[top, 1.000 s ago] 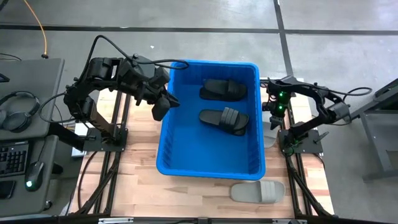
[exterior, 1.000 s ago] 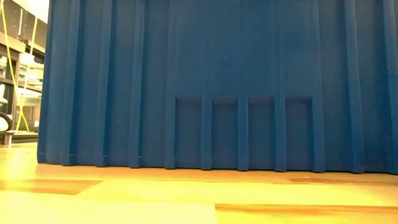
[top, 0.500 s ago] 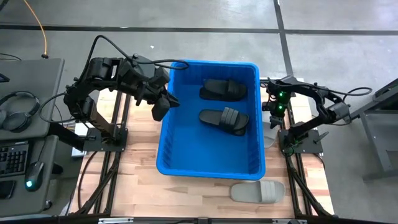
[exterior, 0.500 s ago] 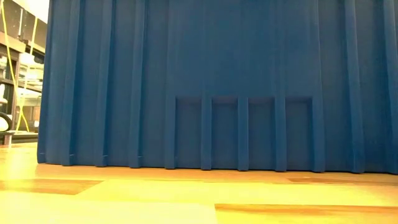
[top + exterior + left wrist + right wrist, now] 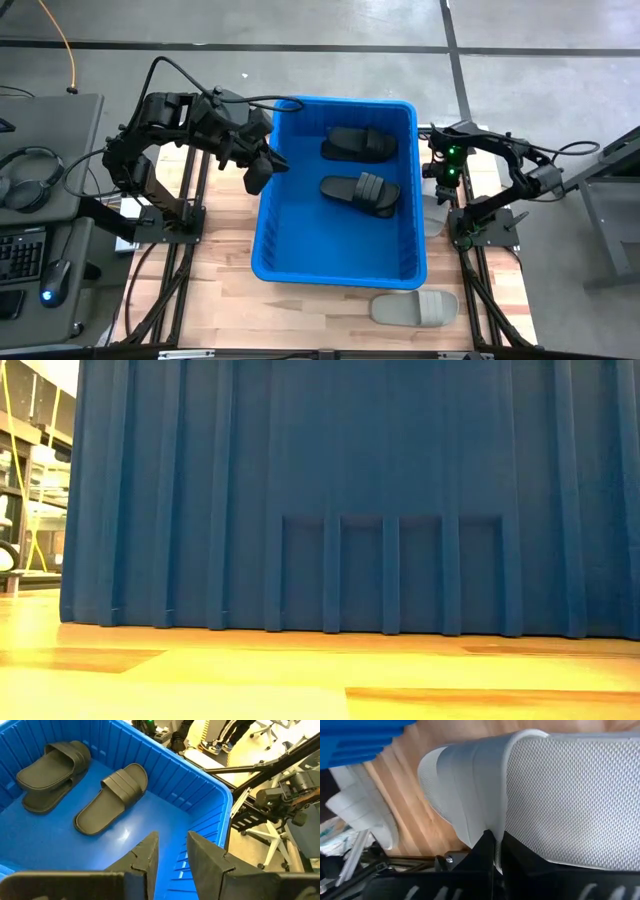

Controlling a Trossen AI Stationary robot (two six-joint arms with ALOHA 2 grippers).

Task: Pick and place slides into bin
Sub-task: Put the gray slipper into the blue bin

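The blue bin (image 5: 335, 275) fills the middle of the table and most of the low view (image 5: 350, 490). Three black slides (image 5: 360, 145) (image 5: 362, 192), two of them stacked, lie on its floor, also in the left wrist view (image 5: 52, 770) (image 5: 112, 795). My left gripper (image 5: 258, 172) (image 5: 172, 837) hovers over the bin's left rim, open by a narrow gap with nothing in it. A white slide (image 5: 434, 215) (image 5: 560, 795) lies on the table by the bin's right wall, with my right gripper (image 5: 437, 195) (image 5: 494, 837) shut on it. A grey slide (image 5: 415, 307) (image 5: 362, 815) lies sole-down at the near right. My right gripper pinches the white slide's side edge (image 5: 490, 827) between its two shut fingers, where the strap meets the textured footbed. The fingers slant down onto it from above. The arm hides most of the slide in the high view; whether it is off the table I cannot tell.
The bin's tall ribbed right wall (image 5: 355, 740) stands close beside the right gripper. The right arm's base and frame (image 5: 480, 225) sit just right of the white slide. A desk with keyboard and headphones (image 5: 30, 200) stands beyond the table's left edge. Bare wood (image 5: 220, 300) shows at the near left.
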